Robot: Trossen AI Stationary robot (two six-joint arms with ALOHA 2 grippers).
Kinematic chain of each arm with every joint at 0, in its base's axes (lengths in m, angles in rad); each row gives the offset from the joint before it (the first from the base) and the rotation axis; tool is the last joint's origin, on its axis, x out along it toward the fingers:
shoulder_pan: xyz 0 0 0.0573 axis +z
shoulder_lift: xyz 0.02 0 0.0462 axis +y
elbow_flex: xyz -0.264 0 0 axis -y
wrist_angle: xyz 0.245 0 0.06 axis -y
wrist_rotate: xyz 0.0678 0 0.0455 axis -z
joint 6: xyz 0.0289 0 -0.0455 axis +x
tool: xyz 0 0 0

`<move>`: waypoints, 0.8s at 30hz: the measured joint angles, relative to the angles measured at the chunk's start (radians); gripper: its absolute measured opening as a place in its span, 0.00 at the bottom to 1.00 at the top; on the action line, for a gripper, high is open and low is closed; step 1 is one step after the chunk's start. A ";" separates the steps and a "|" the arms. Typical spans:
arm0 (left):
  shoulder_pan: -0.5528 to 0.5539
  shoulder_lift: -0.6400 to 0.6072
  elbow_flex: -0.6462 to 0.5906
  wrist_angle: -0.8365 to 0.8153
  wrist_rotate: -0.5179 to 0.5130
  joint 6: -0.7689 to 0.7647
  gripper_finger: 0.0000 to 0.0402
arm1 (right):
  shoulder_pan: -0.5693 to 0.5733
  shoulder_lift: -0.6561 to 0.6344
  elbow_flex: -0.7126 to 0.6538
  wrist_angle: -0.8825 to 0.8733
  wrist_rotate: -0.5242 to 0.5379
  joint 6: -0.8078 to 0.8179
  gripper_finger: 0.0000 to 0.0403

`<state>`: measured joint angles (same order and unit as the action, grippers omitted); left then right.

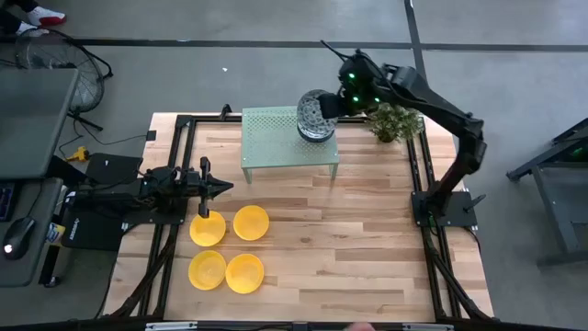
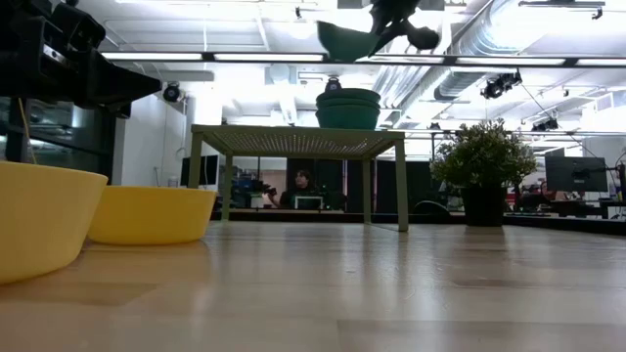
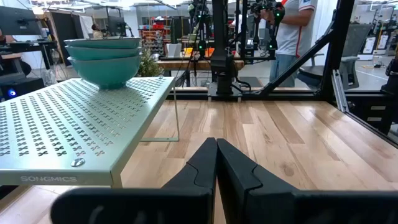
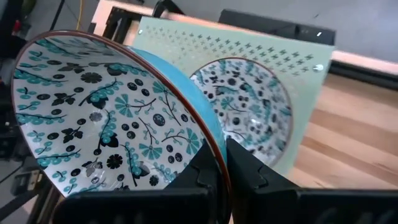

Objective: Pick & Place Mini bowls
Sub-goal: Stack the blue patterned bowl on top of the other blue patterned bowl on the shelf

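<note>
My right gripper (image 4: 222,155) is high over the pale green rack (image 1: 276,147), shut on a patterned mini bowl (image 4: 106,118). That bowl shows tilted above the rack in the low view (image 2: 344,39). Under it a stack of patterned bowls (image 2: 347,108) stands on the rack top, also seen in the left wrist view (image 3: 102,59). Several yellow bowls (image 1: 251,222) sit on the table near the left arm. My left gripper (image 1: 223,187) hovers shut beside them and touches nothing. My right gripper pinches the patterned bowl by its rim (image 4: 200,127), one finger (image 4: 204,167) on the patterned inside and the other on the blue outer wall. The bowl is lifted clear above the stack and is steeply tilted, its inside facing the wrist camera.
A small potted plant (image 1: 397,119) stands on the table just right of the rack, below the right arm. Black frame rails (image 1: 418,175) run along both table sides. Bare wood lies between the rack and the near edge, right of the yellow bowls. People show in the room beyond.
</note>
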<state>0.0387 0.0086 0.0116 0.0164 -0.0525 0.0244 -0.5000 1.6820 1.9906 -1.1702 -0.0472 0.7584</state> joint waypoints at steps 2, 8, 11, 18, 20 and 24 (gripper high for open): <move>0.000 0.000 0.000 0.000 0.000 0.000 0.02 | -0.016 0.037 0.024 0.000 -0.039 0.001 0.01; 0.000 0.000 0.000 0.000 0.000 0.000 0.02 | -0.061 0.104 0.053 0.000 -0.117 0.022 0.01; 0.000 0.000 0.000 0.000 0.000 0.000 0.02 | -0.080 0.114 0.047 -0.016 -0.142 0.032 0.01; 0.000 0.000 0.000 0.000 0.000 0.000 0.02 | -0.111 0.115 0.040 -0.084 -0.188 0.053 0.01; 0.000 0.000 0.000 0.000 0.000 0.000 0.02 | -0.121 0.115 0.040 -0.110 -0.198 0.055 0.01; 0.000 0.000 0.000 0.000 -0.007 0.000 0.02 | -0.138 0.130 0.040 -0.135 -0.238 0.052 0.02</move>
<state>0.0390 0.0086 0.0116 0.0166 -0.0595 0.0243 -0.6376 1.8120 2.0308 -1.3056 -0.2849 0.8103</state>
